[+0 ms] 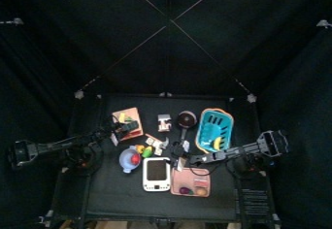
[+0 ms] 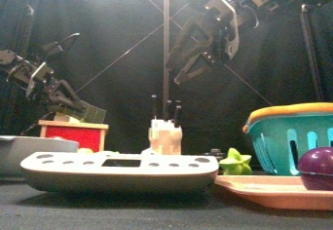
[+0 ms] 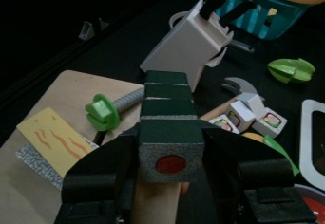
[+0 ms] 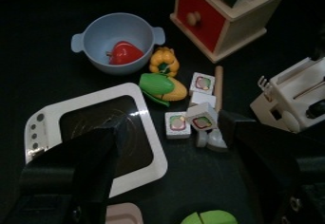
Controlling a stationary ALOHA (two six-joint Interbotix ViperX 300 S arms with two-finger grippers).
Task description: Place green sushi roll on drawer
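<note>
the green sushi roll (image 3: 169,123), dark green with a red centre, sits between the jaws of my left gripper (image 3: 172,159). the jaws stand wide and press on both its sides, so it is held above the pale wooden top of the drawer (image 3: 76,95); i cannot tell whether it touches the wood. that top already carries a green bolt (image 3: 102,109) and a yellow ridged piece (image 3: 51,142), which leaves a bare strip of wood under the roll. just past the drawer's edge stands the white knife block (image 3: 191,43), with a hammer (image 3: 241,87) and more sushi pieces (image 3: 248,121) near it. my right gripper (image 4: 172,144) hangs high over the middle of the bench (image 1: 111,189) with its jaws spread and nothing in them. below it lie the white toy cooktop and a blue bowl (image 4: 117,40). the teal basket (image 1: 215,124) takes the right side. the cooktop's markings are too small to read.
</note>
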